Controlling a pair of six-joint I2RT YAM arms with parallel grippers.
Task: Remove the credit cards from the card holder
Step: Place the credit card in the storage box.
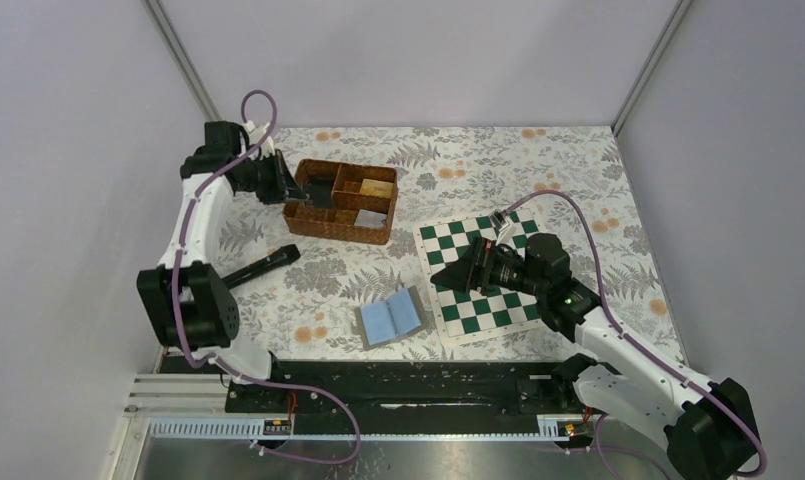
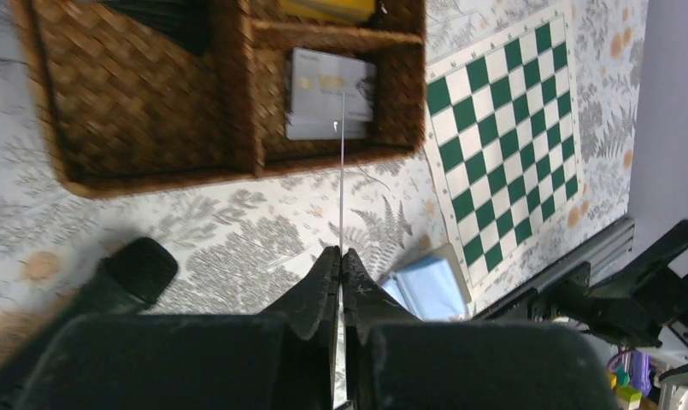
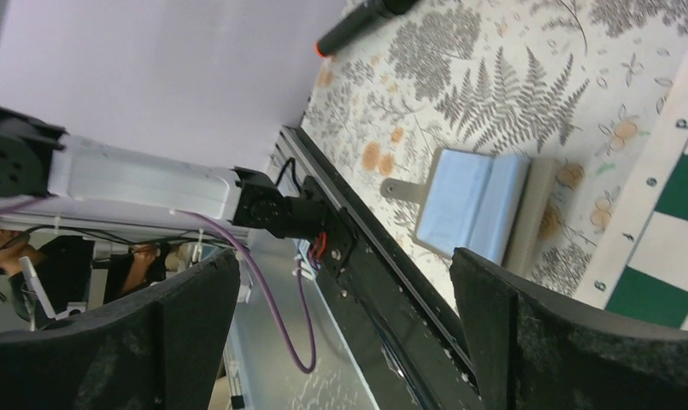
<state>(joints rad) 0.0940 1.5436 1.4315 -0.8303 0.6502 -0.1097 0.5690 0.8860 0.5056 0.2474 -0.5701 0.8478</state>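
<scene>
Wicker basket (image 1: 340, 233): brown, split into compartments, at the far left of the surface (image 1: 458, 170), which carries a fern-and-flower print.
Left end effector (image 2: 341, 252): we see it above the basket, fingers clenched on a thin card (image 2: 342, 171). The card shows edge-on in the left wrist view and points towards the basket.
Grey card (image 2: 323, 107): lies flat in a small compartment at the basket's near right. A yellow thing (image 2: 327, 8) sits in the compartment behind it.
Card holder (image 1: 391, 317): lies open on the surface, light blue inside facing up, grey edge showing. It is on the near side of the basket, close to the arm bases and just left of the chessboard mat (image 1: 498, 300). Neither end effector touches it.
Right end effector (image 3: 344, 256): released, fingers spread wide and gripping nothing. We place it over the mat's left part, facing the card holder.
Black microphone or torch: on the surface, left of the card holder and well apart from it.
Pockets: we cannot tell whether cards sit inside.
</scene>
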